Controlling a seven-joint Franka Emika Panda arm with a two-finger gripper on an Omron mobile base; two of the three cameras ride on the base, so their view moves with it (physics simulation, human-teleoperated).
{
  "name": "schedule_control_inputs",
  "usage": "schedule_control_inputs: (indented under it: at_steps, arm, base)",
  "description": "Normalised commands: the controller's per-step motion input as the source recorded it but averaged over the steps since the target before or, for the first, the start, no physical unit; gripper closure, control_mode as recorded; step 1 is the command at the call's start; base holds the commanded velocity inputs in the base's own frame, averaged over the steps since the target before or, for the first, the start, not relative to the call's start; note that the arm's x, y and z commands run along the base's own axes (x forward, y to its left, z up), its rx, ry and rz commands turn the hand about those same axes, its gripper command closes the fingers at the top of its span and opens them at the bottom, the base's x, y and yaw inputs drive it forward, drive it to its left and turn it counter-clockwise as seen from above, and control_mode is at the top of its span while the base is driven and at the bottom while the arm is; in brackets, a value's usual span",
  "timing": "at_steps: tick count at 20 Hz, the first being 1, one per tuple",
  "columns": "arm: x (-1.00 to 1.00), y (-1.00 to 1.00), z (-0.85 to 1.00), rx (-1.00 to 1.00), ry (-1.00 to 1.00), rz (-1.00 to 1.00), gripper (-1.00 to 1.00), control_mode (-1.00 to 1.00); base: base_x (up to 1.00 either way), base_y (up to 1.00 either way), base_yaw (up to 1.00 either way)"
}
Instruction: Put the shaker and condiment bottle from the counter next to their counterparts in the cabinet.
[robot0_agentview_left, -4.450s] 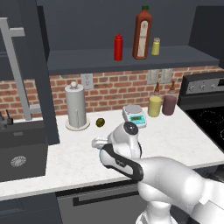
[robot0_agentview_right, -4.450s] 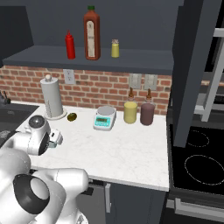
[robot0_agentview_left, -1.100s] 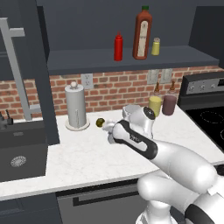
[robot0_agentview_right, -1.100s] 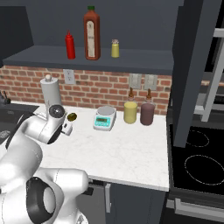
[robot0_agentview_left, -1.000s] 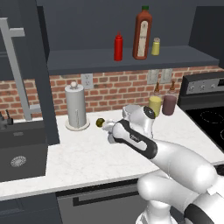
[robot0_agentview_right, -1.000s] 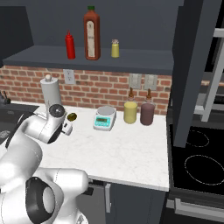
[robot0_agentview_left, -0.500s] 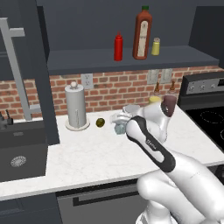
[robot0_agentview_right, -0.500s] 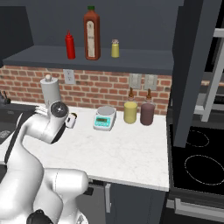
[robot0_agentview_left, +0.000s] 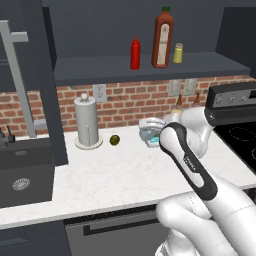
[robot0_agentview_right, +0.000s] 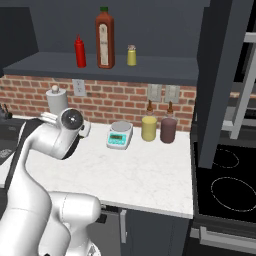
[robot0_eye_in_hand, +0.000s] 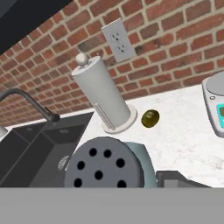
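The pale blue-grey shaker with its dark holed cap sits right before the hand camera, and my gripper is shut on it, one dark finger showing beside it. In the left base view the shaker hangs above the white counter by the scale. The red condiment bottle stands on the dark cabinet shelf, left of the tall brown-red bottle and the small yellow shaker.
A paper towel holder and a small olive-green ball stand near the brick wall. The scale, a yellow jar and a dark jar line the back. The sink lies left, the stove right.
The arm has swung up and to the right, carrying the shaker from low over the counter to beside the scale. The bottles on the shelf have not moved.
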Motion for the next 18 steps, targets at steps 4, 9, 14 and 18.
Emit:
schedule_control_inputs:
  at_steps: [4, 9, 14, 18]
  arm:
    - [0.03, -0.08, 0.00, 0.00, 0.00, 0.00, 1.00, -1.00]
    - [0.46, -0.83, 0.15, 0.00, 0.04, -0.02, 1.00, -1.00]
    - [0.84, -1.00, 0.55, 0.00, 0.13, -0.04, 1.00, -1.00]
    - [0.58, -0.65, 0.46, 0.00, 0.11, -0.08, 1.00, -1.00]
  base:
    - [0.00, 0.00, 0.00]
    - [0.00, 0.00, 0.00]
    - [0.00, 0.00, 0.00]
    - [0.00, 0.00, 0.00]
